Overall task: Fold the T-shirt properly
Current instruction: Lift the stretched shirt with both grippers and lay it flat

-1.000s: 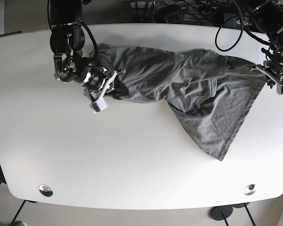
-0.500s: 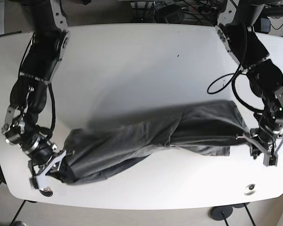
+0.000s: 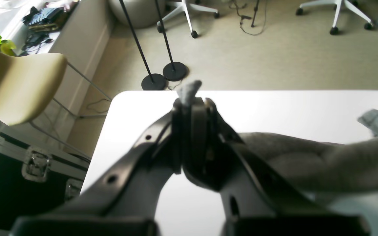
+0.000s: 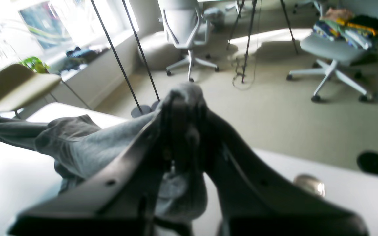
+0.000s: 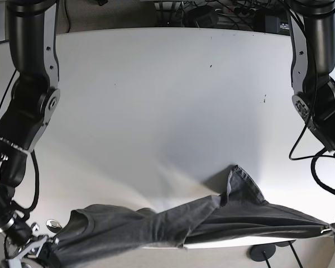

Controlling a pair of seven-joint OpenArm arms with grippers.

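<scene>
White table (image 5: 156, 100), beige chair (image 3: 15, 82), black case (image 3: 28, 177)

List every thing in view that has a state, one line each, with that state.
T-shirt: unfolded, stretched between both grippers along the table's near edge.
Left gripper: shut on the T-shirt.
Right gripper: shut on the T-shirt.
Table: white, shirt only at its near edge.

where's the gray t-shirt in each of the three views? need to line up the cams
Base: T-shirt stretched along the bottom edge, over the near table edge.
Left wrist: right of centre, trailing from the closed left tool, a tuft above its tips.
Right wrist: left and centre, bunched around the closed right tool.
Shared landmark: the white table.
</scene>
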